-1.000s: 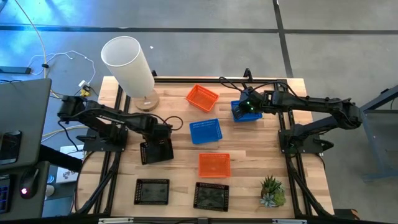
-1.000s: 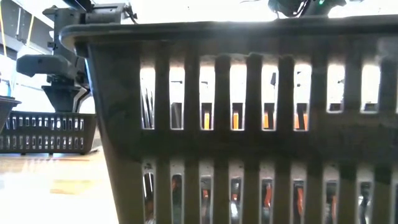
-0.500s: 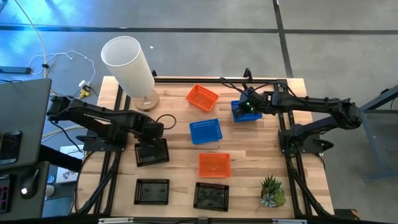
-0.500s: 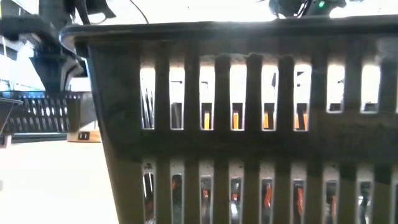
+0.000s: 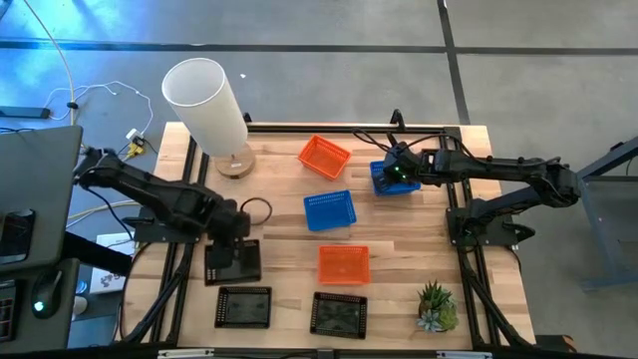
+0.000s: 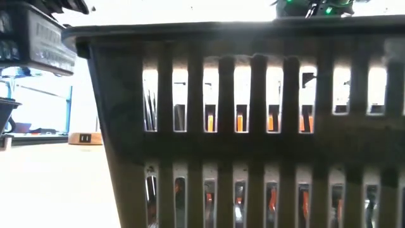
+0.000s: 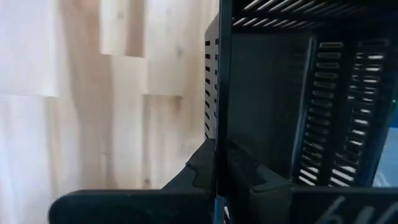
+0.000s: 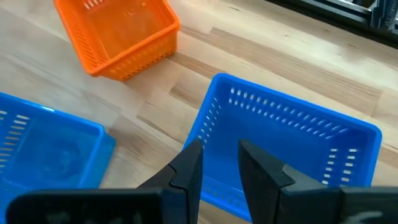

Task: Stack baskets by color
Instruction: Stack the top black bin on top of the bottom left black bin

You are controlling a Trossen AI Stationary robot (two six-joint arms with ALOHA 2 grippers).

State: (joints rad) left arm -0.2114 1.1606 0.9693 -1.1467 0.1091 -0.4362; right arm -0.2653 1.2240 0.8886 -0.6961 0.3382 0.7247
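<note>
A black basket (image 5: 232, 262) is held by the left gripper (image 5: 227, 239), whose fingers are clamped tight on one thin side wall (the wall is seen edge-on between them in the left wrist view), so that the basket hangs above the table's left front part, close to the black basket (image 5: 244, 306) that sits at the front edge. That position is judged to serve the stacking: the carried basket is kept level and mouth-up so that it can be nested into its like. A third black basket (image 5: 338, 314) rests beside the front one. The right gripper (image 5: 397, 172) is poised above a blue basket (image 8: 292, 149), its fingers partly apart and not yet gripping it. A second blue basket (image 5: 329, 209) and two orange baskets (image 5: 324, 157) (image 5: 343, 263) lie apart at mid-table, not yet stacked.
</note>
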